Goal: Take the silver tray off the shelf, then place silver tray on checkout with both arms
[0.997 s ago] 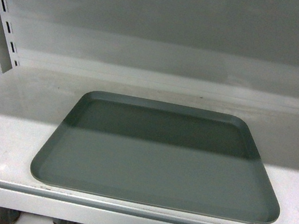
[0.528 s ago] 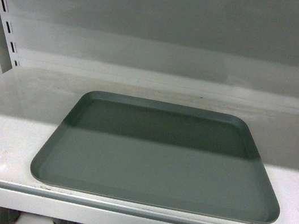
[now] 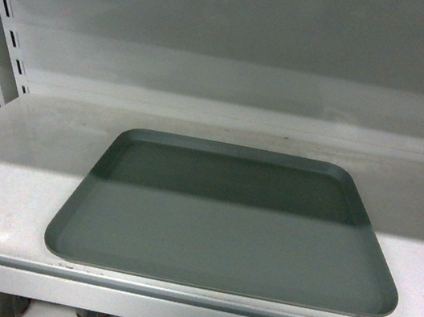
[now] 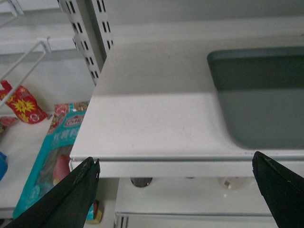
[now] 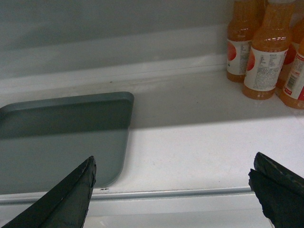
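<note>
Plainly, the dark grey-green tray (image 3: 229, 218) is seen lying flat on the shelf (image 3: 10, 198), its near edge just behind the front lip, where it can be reached from the front. The left gripper (image 4: 175, 190) and the right gripper (image 5: 173, 190) are held wide open in front of the shelf edge, apart from the tray, each offset toward one short side, presumably so that both ends can be taken. Orange bottles (image 5: 261, 52) are stood well to the right.
</note>
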